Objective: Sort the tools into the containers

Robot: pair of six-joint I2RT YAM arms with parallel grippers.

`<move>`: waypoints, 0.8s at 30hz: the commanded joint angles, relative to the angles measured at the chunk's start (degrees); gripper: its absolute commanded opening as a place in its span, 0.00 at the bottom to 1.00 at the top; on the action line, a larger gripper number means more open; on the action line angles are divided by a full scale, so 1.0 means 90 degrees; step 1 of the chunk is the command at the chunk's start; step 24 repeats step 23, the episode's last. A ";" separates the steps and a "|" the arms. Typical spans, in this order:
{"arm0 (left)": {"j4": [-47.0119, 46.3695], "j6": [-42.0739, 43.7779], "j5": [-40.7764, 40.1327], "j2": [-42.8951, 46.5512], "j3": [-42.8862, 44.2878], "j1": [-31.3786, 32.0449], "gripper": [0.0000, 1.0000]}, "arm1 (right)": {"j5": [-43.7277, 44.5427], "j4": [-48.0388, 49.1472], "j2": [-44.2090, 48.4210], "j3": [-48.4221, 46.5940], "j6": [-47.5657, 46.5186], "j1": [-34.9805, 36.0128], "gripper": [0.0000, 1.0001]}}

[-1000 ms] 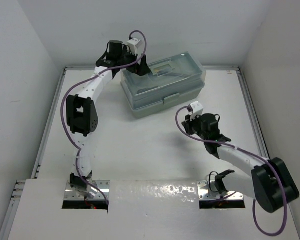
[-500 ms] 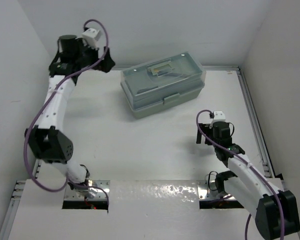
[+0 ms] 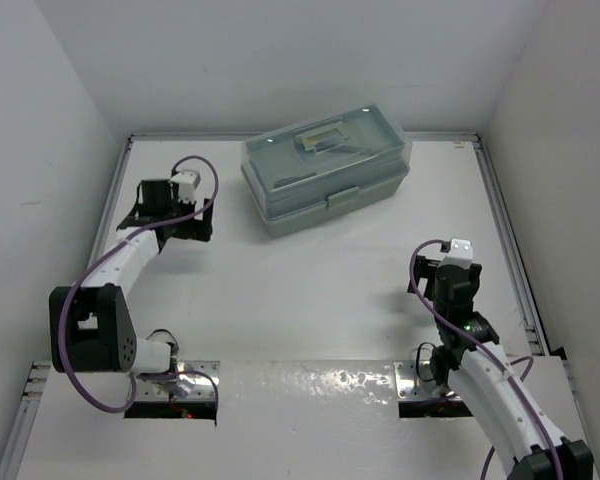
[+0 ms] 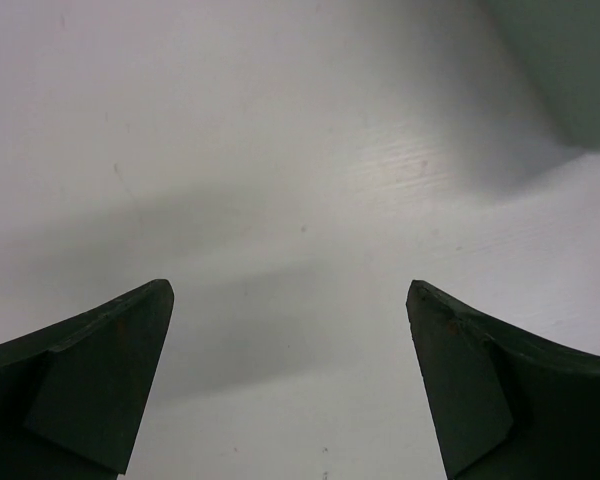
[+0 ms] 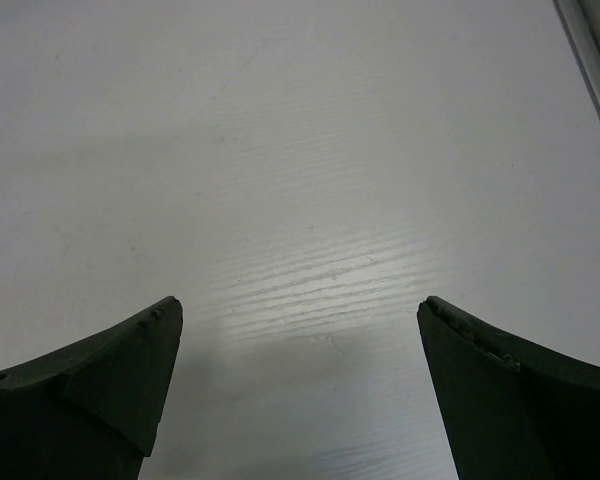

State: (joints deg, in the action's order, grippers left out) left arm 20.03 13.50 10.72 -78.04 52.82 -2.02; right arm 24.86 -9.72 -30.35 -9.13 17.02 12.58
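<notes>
Top external view: both arms have pulled back, well away from the toolbox. The left gripper and right gripper are wide open, holding nothing. Dim tools show under its shut lid, so the sorting looks done.

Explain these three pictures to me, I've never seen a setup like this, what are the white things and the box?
The white things are two robot arms, the left arm and the right arm, bolted at the near edge of a table. The wide picture looks down from above and behind them. The other two come from cameras on the wrists: the dark wedges are the fingers of the left hand and the right hand, both open, holding nothing. The box is a closed green toolbox with a translucent lid.
</notes>
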 commanded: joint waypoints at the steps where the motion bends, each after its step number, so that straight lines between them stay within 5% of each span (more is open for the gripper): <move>1: -0.1589 -0.0396 -0.0722 0.0419 -0.0622 -0.0010 1.00 | 0.0421 0.0337 0.0334 0.0135 0.0219 -0.0011 0.99; 24: -0.1923 -0.0426 -0.0908 -0.0137 -0.0908 -0.0010 1.00 | 0.0820 0.0434 0.0637 0.0271 0.0668 -0.0001 0.99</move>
